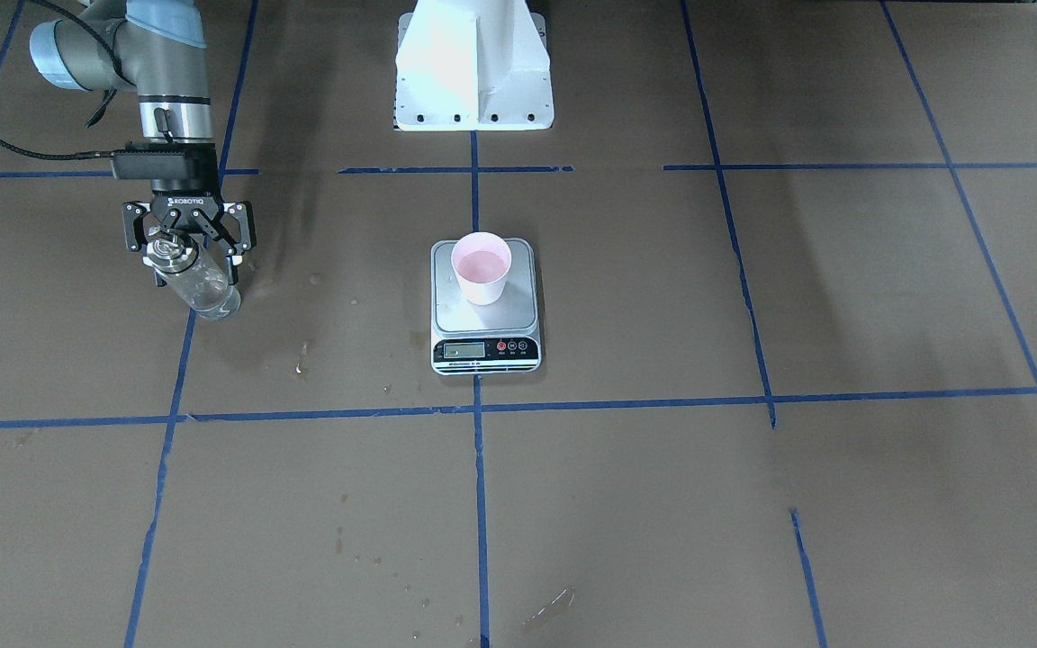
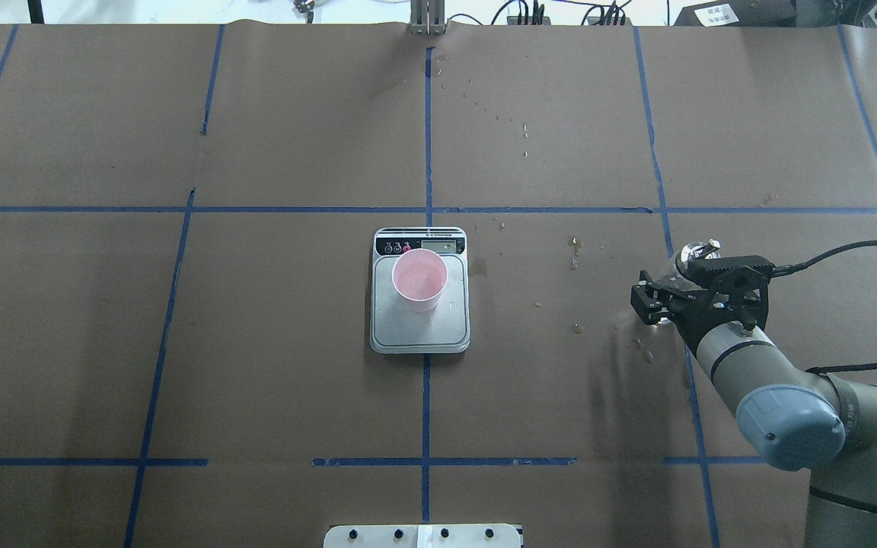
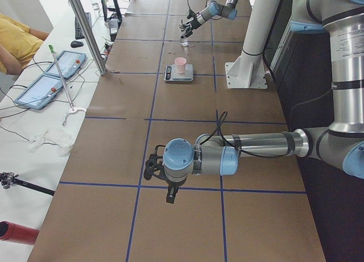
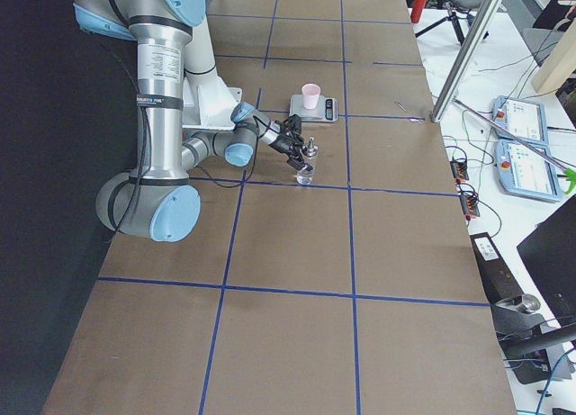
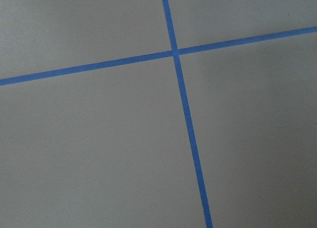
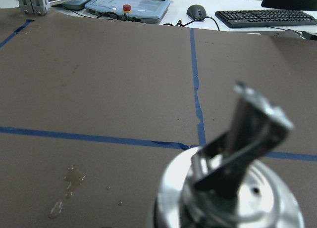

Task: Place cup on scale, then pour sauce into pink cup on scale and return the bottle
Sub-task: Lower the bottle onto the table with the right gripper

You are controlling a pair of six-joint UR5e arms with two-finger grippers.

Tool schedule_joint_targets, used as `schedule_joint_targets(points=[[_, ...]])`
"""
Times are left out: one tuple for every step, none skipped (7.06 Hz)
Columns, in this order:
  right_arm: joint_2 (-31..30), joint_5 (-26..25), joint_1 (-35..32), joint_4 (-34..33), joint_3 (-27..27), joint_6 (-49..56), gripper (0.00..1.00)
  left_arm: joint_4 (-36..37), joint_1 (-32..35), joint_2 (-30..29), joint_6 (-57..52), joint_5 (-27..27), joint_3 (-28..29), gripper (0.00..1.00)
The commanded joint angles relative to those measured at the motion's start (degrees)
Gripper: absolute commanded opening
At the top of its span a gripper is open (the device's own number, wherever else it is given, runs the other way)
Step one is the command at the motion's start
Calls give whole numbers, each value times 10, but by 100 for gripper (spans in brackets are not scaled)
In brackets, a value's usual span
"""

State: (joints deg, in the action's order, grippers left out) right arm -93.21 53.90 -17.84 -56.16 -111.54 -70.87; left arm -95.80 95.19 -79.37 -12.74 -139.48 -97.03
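Note:
The pink cup [image 1: 481,267] stands upright on the steel scale [image 1: 486,317] at the table's centre, also seen from overhead as cup [image 2: 419,279] on scale [image 2: 419,331]. The clear glass bottle [image 1: 208,292] with its silver spout cap stands on the table well to the robot's right, with clear sauce [image 1: 214,304] low inside. My right gripper [image 1: 194,268] is open, its fingers spread either side of the bottle's neck; the cap [image 6: 237,188] fills the lower right of the right wrist view. My left gripper [image 3: 154,168] hangs high over bare table far from the scale; I cannot tell its state.
Small wet spots [image 2: 575,247] dot the brown paper between scale and bottle. The white robot pedestal [image 1: 473,72] stands behind the scale. Blue tape lines grid the table. A person's sleeve [image 3: 14,40] and control tablets [image 3: 57,71] lie beyond the far edge.

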Motion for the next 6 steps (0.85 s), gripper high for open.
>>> schedule_joint_targets(points=[[1,1,0,0,-1,1,100,0,0,0,0,0,0,100],[0,1,0,0,2,1,100,0,0,0,0,0,0,100],[-3,-2,0,0,-3,-1,100,0,0,0,0,0,0,100],[-7,-5,0,1,-4,-5,100,-3,-1,-1,0,0,0,100],[-9,-6,3,1,-4,-9,100,-10,-1,0,1,0,1,100],[-17,-10,8,2,-5,-10,100,-11,-1,0,1,-1,1,100]])
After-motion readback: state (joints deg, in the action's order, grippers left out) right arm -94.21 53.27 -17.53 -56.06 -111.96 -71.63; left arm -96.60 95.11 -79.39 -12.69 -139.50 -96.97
